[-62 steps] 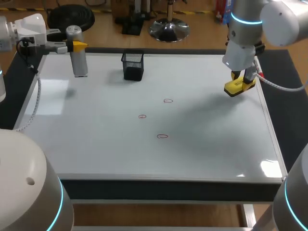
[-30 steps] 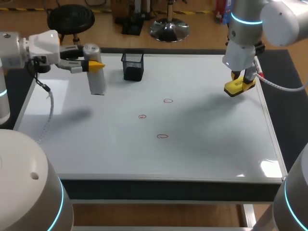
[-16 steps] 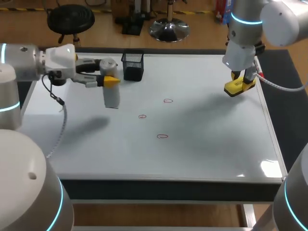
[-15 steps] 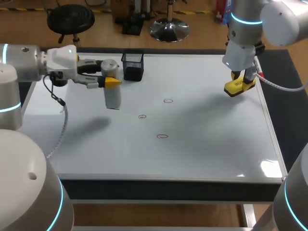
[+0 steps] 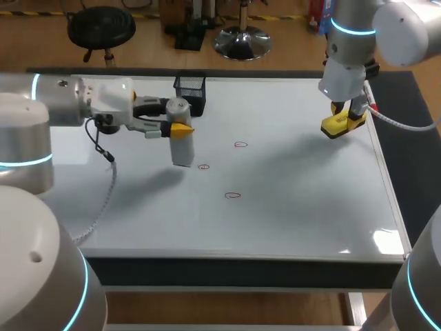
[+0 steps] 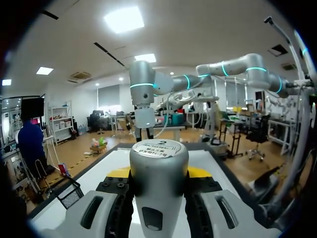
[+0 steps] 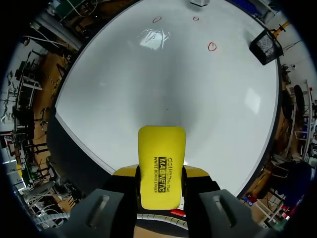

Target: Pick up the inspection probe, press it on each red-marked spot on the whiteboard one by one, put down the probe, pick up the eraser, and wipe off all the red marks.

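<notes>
Three red marks (image 5: 240,145), one probe (image 5: 180,134), one eraser (image 5: 339,125), one mesh basket (image 5: 193,86)

Your table (image 5: 241,270): dark rim round white top, metal frame below front edge. Ceiling-light glare (image 5: 387,240) at near right corner; soft grey shadow (image 5: 296,155) toward far right.

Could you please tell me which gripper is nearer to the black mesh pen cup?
Left. The left gripper, holding the probe, is close beside the pen cup; the right gripper, holding the eraser, is far off near the right edge of the whiteboard.
</notes>
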Tool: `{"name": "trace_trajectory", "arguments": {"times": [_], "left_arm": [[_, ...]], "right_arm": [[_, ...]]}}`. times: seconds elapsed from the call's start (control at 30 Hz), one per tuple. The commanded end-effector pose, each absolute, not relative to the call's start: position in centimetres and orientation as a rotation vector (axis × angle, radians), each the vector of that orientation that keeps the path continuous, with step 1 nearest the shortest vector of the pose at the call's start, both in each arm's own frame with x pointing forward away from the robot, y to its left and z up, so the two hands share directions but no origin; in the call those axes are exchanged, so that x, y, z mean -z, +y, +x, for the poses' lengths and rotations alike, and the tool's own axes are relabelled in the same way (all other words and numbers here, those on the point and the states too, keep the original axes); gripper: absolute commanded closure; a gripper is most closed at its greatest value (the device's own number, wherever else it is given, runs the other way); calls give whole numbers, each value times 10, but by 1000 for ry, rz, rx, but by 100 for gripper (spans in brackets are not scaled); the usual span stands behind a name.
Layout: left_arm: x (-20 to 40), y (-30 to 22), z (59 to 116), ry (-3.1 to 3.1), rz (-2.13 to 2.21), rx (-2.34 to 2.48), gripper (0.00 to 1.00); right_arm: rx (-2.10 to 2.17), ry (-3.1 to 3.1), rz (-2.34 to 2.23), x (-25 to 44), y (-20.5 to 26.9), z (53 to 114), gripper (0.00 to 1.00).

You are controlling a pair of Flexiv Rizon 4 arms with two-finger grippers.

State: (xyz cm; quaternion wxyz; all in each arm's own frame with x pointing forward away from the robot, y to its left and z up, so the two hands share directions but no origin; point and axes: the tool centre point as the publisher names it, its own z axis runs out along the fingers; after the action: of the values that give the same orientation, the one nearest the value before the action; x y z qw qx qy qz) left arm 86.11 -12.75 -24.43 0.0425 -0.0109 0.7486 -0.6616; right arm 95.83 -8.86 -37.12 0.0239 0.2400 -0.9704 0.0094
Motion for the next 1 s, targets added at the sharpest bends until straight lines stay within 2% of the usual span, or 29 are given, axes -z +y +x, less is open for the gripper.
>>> {"name": "trace_trajectory", "arguments": {"times": [0.03,1.0], "left_arm": [[253,-144,865,2296,-17,2037,100],[271,-170,872,2313,15,2051,100]], "right_arm": [[-33,-3001,745,370,-89,959,100],[-33,-3001,745,370,-89,959,100]]}}
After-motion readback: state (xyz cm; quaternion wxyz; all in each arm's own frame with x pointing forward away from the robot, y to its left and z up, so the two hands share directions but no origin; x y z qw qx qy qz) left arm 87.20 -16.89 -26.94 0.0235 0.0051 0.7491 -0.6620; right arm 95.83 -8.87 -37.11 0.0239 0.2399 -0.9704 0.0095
